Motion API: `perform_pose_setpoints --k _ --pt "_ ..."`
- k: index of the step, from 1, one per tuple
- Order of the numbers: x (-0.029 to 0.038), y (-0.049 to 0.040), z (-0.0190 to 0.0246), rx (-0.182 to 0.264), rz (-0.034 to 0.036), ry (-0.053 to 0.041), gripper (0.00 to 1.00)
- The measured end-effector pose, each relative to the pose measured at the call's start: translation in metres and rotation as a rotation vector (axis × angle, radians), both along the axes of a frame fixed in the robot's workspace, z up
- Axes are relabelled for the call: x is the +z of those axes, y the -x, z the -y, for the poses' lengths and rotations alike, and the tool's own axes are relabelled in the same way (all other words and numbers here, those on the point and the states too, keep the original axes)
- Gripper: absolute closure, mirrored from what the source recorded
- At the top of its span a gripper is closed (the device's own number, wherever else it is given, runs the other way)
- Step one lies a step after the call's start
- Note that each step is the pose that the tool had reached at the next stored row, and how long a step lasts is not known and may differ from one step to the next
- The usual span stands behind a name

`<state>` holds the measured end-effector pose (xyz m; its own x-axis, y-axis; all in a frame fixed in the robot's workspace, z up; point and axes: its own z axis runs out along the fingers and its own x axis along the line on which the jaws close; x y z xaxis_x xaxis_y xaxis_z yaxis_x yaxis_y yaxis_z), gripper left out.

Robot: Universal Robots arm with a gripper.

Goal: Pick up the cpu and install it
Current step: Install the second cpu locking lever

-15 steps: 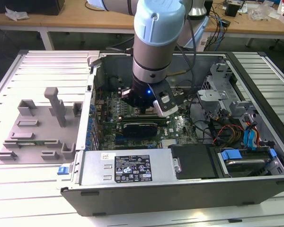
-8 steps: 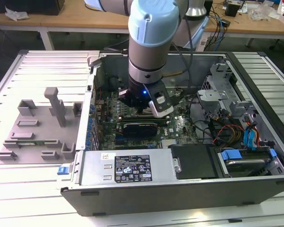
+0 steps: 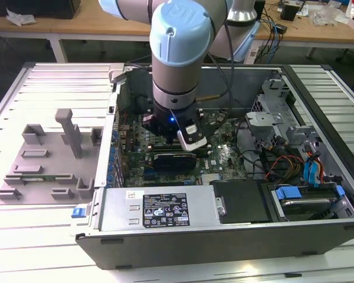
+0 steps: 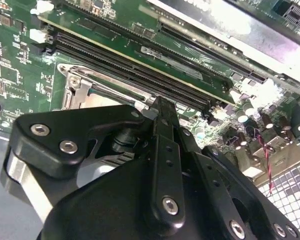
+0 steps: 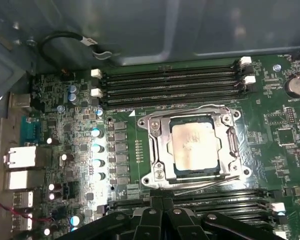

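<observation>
Silvery-grey metal marks the cpu (image 5: 195, 148), a small flat square lying in the socket (image 5: 155, 150) a little right of the middle of the first wrist view, its top plate framed on all sides by the socket's bright metal frame and apart from the gripper's links. Rows of dark memory slots (image 5: 170, 82) run just above the socket in that view, and another set of slots lies just below it, next to the black gripper linkage at the bottom edge. The green motherboard (image 5: 65, 125) spreads around them, with small capacitors to the left of the socket. In the second wrist view the gripper (image 4: 160, 107) fills the lower half of the frame, its black links meeting at a narrow tip over a corner of the socket frame; the fingers are closed. In the exterior view the arm (image 3: 180, 53) reaches down into the open computer case (image 3: 224, 236) at frame centre, and a grey tray (image 3: 23, 188) with plastic blocks lies at the exterior view's left, right beside the case.
</observation>
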<state>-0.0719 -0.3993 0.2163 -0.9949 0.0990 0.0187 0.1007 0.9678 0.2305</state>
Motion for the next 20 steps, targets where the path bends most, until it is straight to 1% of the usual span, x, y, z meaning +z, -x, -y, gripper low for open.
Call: perform_pose_setpoints --k 1,3,6,8,10,13,14,15,16,17,18,19,20 --pt "-0.0004 0.0006 0.0 -0.004 0.0 -0.0053 0.89" --pt "-0.0013 0.0024 -0.0001 -0.012 -0.0001 -0.0198 0.89" --pt "-0.0043 0.0039 -0.0003 -0.031 0.0002 -0.032 0.89" --pt "-0.0067 0.0049 -0.0004 -0.046 0.0001 -0.0378 0.89" --pt "-0.0109 0.0068 -0.001 -0.063 0.0005 -0.0426 0.89" --pt "-0.0143 0.0107 -0.0025 -0.071 0.0003 -0.0495 0.89" --pt "-0.0169 0.0129 -0.0038 -0.077 0.0002 -0.0542 0.89" --pt "-0.0197 0.0132 -0.0046 -0.087 0.0009 -0.059 0.89" --pt "-0.0218 0.016 -0.0054 -0.096 0.0006 -0.0617 0.89" --pt "-0.0218 0.0166 -0.0053 -0.096 0.0005 -0.0591 0.89" --pt "-0.0215 0.0166 -0.0054 -0.096 0.0011 -0.0535 0.89" --pt "-0.0202 0.0166 -0.0053 -0.096 0.0012 -0.05 0.89" --pt "-0.0165 0.0165 -0.0055 -0.096 0.0016 -0.0478 0.89"
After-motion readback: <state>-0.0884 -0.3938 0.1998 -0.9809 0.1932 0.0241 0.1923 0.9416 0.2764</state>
